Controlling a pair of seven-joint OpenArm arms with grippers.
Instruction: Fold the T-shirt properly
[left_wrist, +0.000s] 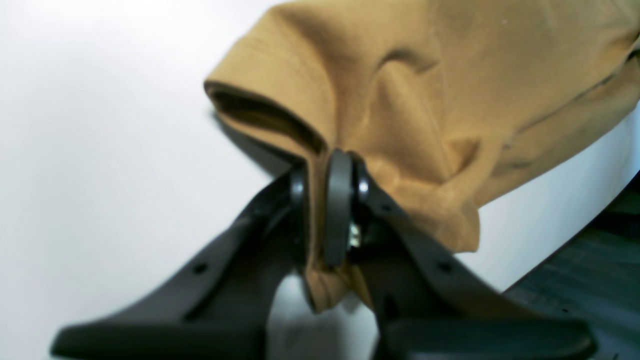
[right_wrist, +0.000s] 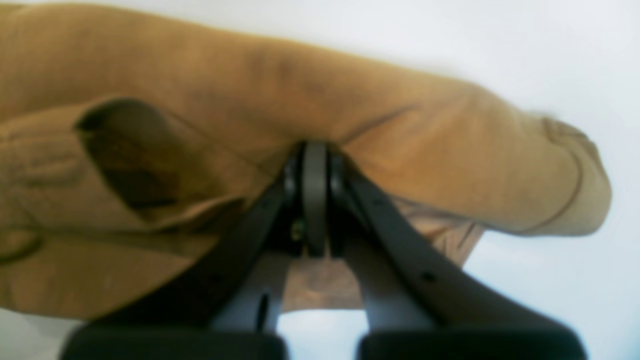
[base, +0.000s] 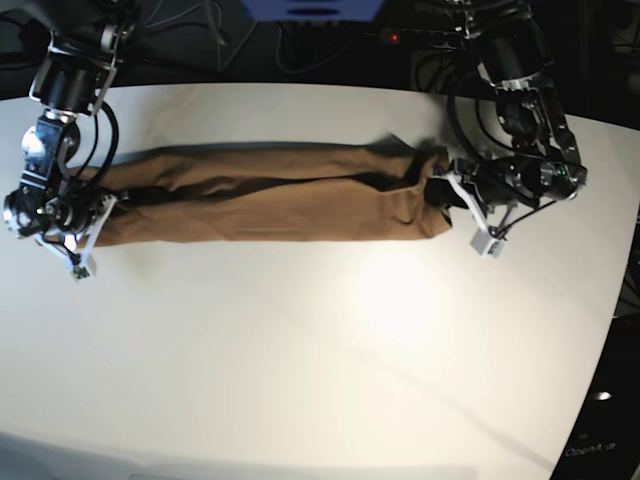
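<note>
A: In the left wrist view we see a white tabletop (left_wrist: 100, 125) and one plain tan-brown cotton T-shirt (left_wrist: 450, 100); the left gripper (left_wrist: 325, 200) is clamped on its hem.

B: The right wrist view shows us the right gripper (right_wrist: 315, 195) pinched tight on the cloth too.

A: From the base view we count two arms, the shirt stretched long between them.

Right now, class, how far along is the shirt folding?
Done: the T-shirt already lies as one long narrow band across the table, sides folded in. In hand: the left gripper and right gripper are each shut on one end of the band. Left: folding the band end over end into a compact stack.
</note>
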